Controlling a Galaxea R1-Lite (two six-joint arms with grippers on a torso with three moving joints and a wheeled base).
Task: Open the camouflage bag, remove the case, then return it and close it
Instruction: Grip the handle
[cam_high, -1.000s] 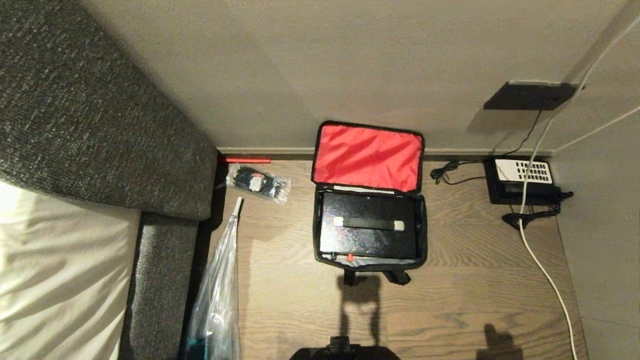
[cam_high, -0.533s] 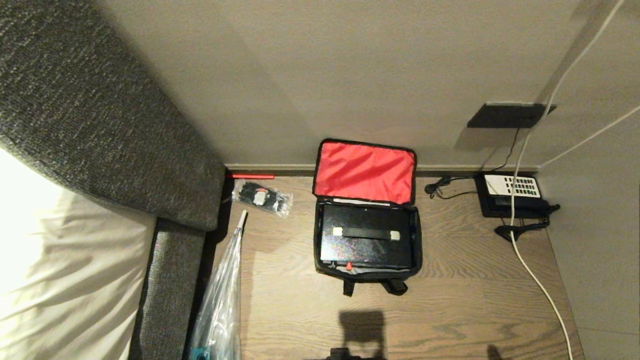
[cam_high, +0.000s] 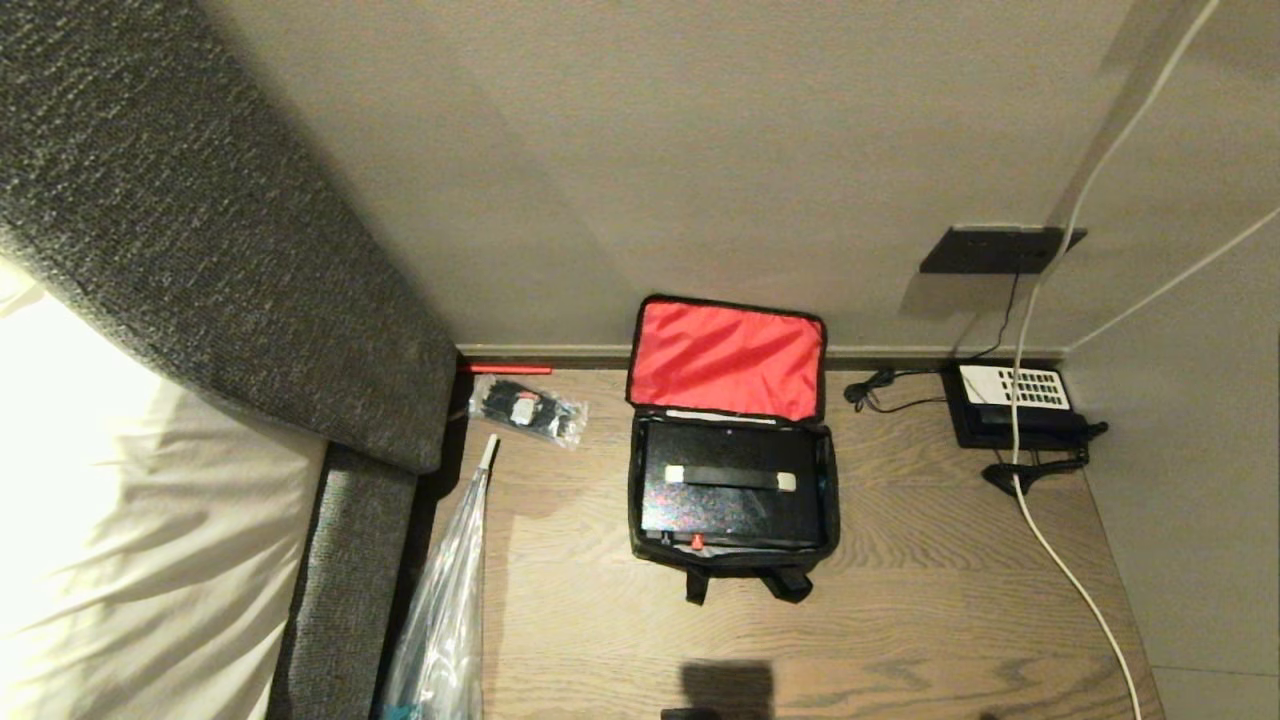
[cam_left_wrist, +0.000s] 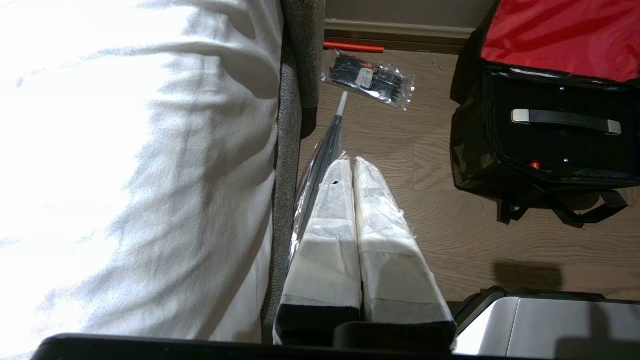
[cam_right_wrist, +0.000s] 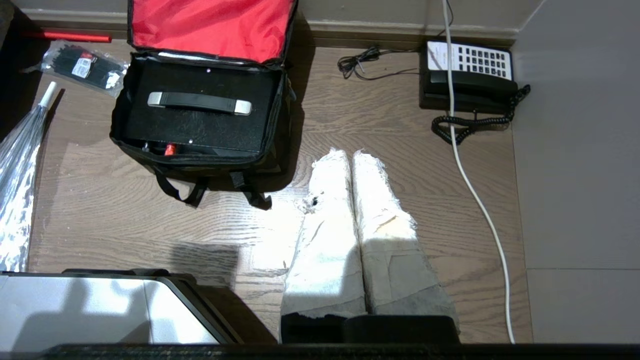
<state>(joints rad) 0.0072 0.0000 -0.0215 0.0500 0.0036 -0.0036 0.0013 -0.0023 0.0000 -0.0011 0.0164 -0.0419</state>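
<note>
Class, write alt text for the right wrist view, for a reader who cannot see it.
An open camouflage bag sits on a wooden floor, its red-lined lid flipped back against the wall, a black case with a handle inside. The shut right gripper, wrapped in white, hangs beside it, touching nothing; a black telephone lies near the corner.

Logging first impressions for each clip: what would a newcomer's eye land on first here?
The bright red lining of the open camouflage bag, its flap leaning against the wall, stands out most. A black case with a silver-ended handle lies inside. A black telephone sits in the right-hand corner, and a grey bed fills the left.
</note>
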